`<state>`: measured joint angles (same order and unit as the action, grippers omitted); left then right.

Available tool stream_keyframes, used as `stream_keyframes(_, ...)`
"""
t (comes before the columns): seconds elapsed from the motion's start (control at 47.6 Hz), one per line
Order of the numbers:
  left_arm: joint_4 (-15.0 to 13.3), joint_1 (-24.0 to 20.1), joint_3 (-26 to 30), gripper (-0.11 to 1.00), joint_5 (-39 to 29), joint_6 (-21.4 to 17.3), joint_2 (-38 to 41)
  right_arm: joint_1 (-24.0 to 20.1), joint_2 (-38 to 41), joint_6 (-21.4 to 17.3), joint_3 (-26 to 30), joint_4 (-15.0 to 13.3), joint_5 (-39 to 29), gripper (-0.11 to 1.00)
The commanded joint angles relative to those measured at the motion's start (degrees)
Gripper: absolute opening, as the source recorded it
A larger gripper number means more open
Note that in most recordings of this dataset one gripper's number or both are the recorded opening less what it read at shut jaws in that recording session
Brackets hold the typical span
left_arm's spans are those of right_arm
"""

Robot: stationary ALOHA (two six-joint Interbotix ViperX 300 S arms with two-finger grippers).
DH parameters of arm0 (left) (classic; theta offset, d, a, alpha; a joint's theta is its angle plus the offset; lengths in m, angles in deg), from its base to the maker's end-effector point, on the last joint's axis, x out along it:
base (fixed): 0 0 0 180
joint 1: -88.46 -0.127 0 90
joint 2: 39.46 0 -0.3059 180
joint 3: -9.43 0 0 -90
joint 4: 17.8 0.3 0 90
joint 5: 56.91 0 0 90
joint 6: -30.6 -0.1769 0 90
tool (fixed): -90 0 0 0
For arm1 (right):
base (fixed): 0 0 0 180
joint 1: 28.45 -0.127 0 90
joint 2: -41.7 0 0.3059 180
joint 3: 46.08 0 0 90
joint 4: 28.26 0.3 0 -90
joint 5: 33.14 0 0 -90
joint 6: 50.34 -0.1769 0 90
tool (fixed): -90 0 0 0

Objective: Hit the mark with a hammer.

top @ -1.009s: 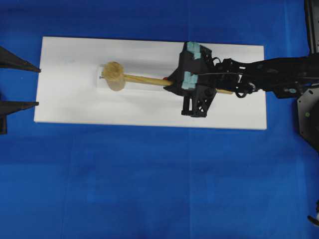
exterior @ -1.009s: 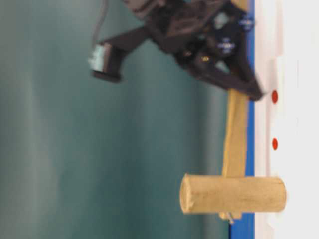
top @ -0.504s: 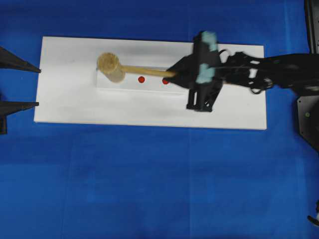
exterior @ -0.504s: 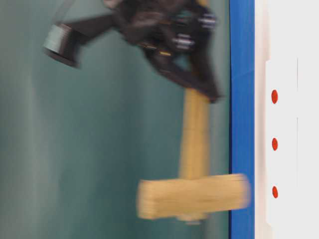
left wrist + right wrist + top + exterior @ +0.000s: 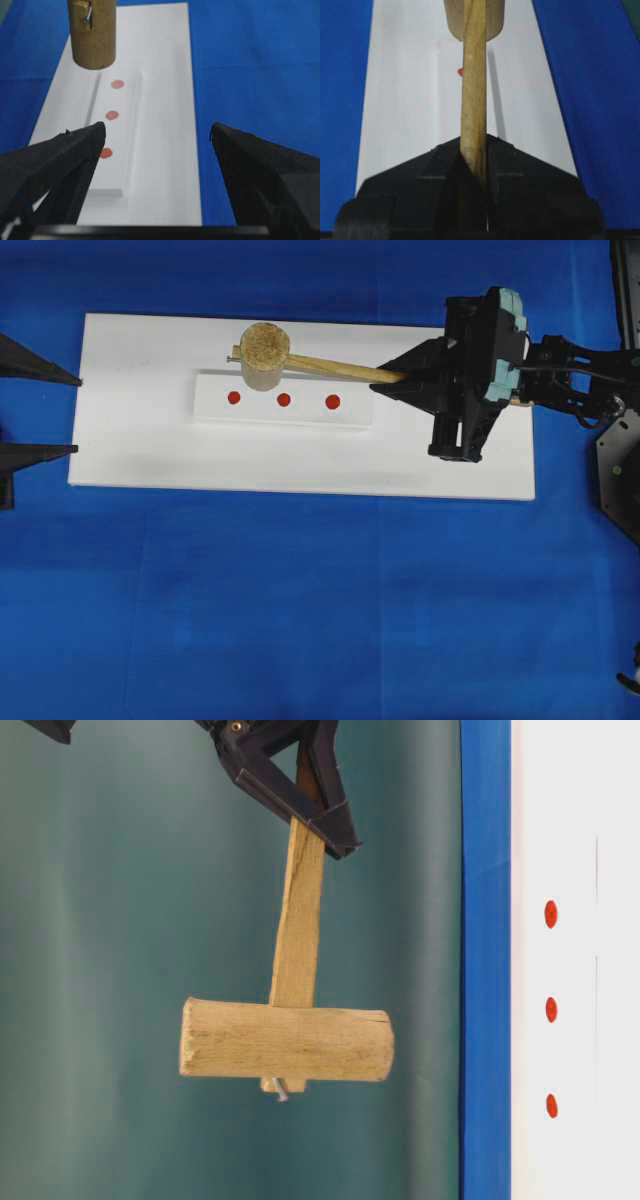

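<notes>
From overhead, the right gripper (image 5: 398, 379) is clamped on the handle of the hammer (image 5: 300, 358), which reaches leftward over the white board (image 5: 130, 440). The round head sits above the board's far edge of a raised white strip (image 5: 285, 412) that carries three red dots (image 5: 283, 399) in a row — the head is just beside the leftmost dot, not over it. The left gripper (image 5: 40, 410) shows only as two dark fingertips at the left edge, spread apart and holding nothing, well apart from the hammer.

The table-level view is turned on its side. Here the hammer (image 5: 290, 1020) hangs in the air, its head well clear of the board (image 5: 580, 840) and the dots (image 5: 551, 1010), with the right gripper (image 5: 325, 820) pinching the handle near the top of the picture.

From the left wrist, the left gripper (image 5: 155, 145) is wide open and empty — its two black fingers (image 5: 55, 160) frame the strip (image 5: 125, 150) and dots (image 5: 112, 115), and the hammer head (image 5: 93, 32) hovers above the far end.

From the right wrist, the right gripper (image 5: 475, 165) is closed tight around the handle of the hammer (image 5: 473, 90), which runs straight ahead to the head over the board (image 5: 405, 75).
</notes>
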<state>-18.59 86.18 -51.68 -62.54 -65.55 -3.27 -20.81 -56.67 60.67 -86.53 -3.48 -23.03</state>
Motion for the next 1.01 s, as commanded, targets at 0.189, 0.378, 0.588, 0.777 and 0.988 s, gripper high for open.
stream_keyframes(0.189,0.1,-0.1,0.5,0.84,0.8,0.1,0.7,0.4,7.6,-1.0,-2.3,2.3,3.2,0.01)
stream_keyframes(0.378,0.1,-0.1,0.6,0.84,1.2,0.1,0.7,0.0,14.6,-1.6,-1.8,4.6,1.8,0.01)
stream_keyframes(0.588,0.1,-0.1,0.5,0.84,1.2,0.6,0.7,0.0,11.1,-1.1,-1.9,4.4,1.9,0.01)
stream_keyframes(0.777,0.0,-0.1,0.5,0.84,1.2,0.5,0.7,0.0,2.8,-0.6,-2.5,3.3,2.2,0.01)
stream_keyframes(0.988,0.0,-0.1,0.5,0.84,1.2,0.5,0.7,0.1,-6.7,1.1,-5.5,2.8,1.3,0.01)
